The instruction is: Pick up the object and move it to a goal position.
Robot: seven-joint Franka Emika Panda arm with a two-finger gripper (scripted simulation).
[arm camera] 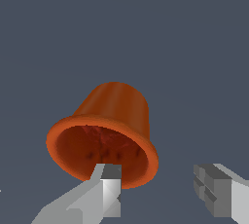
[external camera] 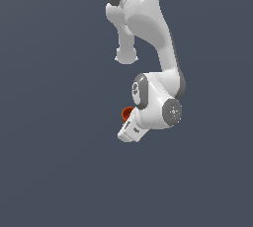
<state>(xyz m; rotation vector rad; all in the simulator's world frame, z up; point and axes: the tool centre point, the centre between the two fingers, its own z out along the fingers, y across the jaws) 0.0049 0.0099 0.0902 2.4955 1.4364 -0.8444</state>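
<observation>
The object is a small orange-red cup (arm camera: 116,106) with a flared rim and a hollow inside, its opening turned towards the wrist camera. My gripper (arm camera: 158,172) is open. One finger (arm camera: 111,189) overlaps the near part of the cup's rim, and the other finger (arm camera: 214,194) stands apart from the cup. Most of the cup lies off to one side of the gap, not centred in it. In the exterior view only a small part of the cup (external camera: 126,113) shows, behind the white hand (external camera: 131,130). The fingers are hidden there.
The arm (external camera: 148,28) reaches down from the top of the exterior view. Around it there is only a plain dark grey-blue surface (external camera: 49,171). No goal marker shows in either view.
</observation>
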